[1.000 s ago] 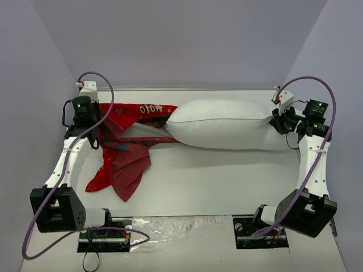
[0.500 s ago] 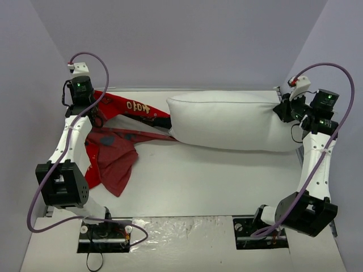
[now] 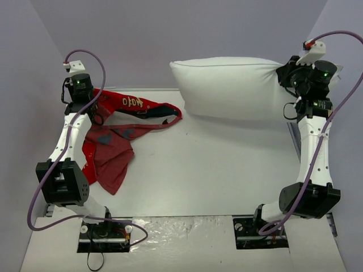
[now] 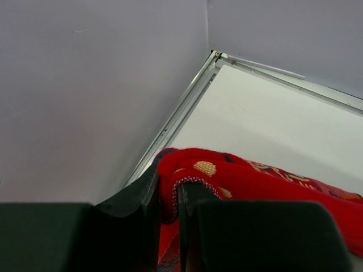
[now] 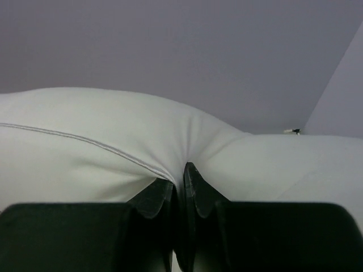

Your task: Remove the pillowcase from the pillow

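Observation:
The white pillow (image 3: 232,88) hangs in the air at the back right, fully out of the red pillowcase (image 3: 113,147). My right gripper (image 3: 282,76) is shut on the pillow's right end; in the right wrist view the fingers pinch a fold of white fabric (image 5: 113,141). The pillowcase lies crumpled at the left, one strip stretching right to about mid-table. My left gripper (image 3: 93,110) is raised at the back left and shut on its edge; in the left wrist view the red cloth (image 4: 238,175) sits between the jaws.
Grey walls enclose the white table (image 3: 215,170) on three sides. The table's metal back-left edge (image 4: 187,102) runs close by the left gripper. The two arm bases stand at the near edge.
My right gripper has lifted the pillow up and back, off the table. The pillow has slid free of the pillowcase. My left gripper rose a second ago and now holds still with the cover.

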`<act>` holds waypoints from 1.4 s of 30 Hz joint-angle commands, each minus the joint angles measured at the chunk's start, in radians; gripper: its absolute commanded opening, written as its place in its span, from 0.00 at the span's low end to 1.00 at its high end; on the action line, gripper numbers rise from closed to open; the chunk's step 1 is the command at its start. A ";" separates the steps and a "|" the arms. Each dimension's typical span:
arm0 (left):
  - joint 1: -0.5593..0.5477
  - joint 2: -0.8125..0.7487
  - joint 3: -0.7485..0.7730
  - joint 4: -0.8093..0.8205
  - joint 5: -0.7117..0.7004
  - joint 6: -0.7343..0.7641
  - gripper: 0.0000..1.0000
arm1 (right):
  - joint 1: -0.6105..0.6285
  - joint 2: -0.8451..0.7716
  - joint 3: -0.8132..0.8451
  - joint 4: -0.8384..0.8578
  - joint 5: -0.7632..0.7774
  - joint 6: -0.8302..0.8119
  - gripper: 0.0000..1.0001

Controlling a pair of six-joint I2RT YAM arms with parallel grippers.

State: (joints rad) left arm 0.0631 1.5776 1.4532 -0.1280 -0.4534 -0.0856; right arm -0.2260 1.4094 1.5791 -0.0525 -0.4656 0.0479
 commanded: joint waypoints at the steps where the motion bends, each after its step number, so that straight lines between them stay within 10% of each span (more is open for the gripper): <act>1: 0.004 -0.077 0.004 0.019 -0.005 -0.020 0.02 | -0.022 0.006 0.149 0.305 0.116 0.133 0.00; 8: -0.012 -0.149 -0.083 0.002 0.116 -0.088 0.02 | 0.020 -0.082 0.009 0.257 0.036 0.060 0.00; 16: -0.157 -0.289 -0.235 -0.094 0.450 -0.199 0.08 | 0.218 -0.372 -0.458 -0.163 -0.232 -0.351 0.00; 20: -0.155 -0.405 -0.306 -0.154 0.536 -0.319 0.77 | 0.303 -0.435 -0.533 -0.265 -0.301 -0.398 0.09; 23: -0.155 -0.461 -0.304 -0.160 0.648 -0.350 0.96 | 0.312 -0.408 -0.533 -0.289 -0.394 -0.427 0.57; 29: -0.157 -0.510 -0.228 -0.165 0.884 -0.452 0.94 | 0.327 -0.266 -0.261 -0.306 -0.424 -0.371 1.00; 42: -0.311 -0.642 -0.315 -0.225 0.839 -0.438 0.94 | -0.032 -0.145 -0.192 -0.290 -0.036 -0.256 1.00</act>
State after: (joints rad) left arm -0.2157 0.9779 1.1431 -0.3325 0.4175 -0.5499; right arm -0.2092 1.3201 1.4239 -0.3565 -0.5835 -0.1959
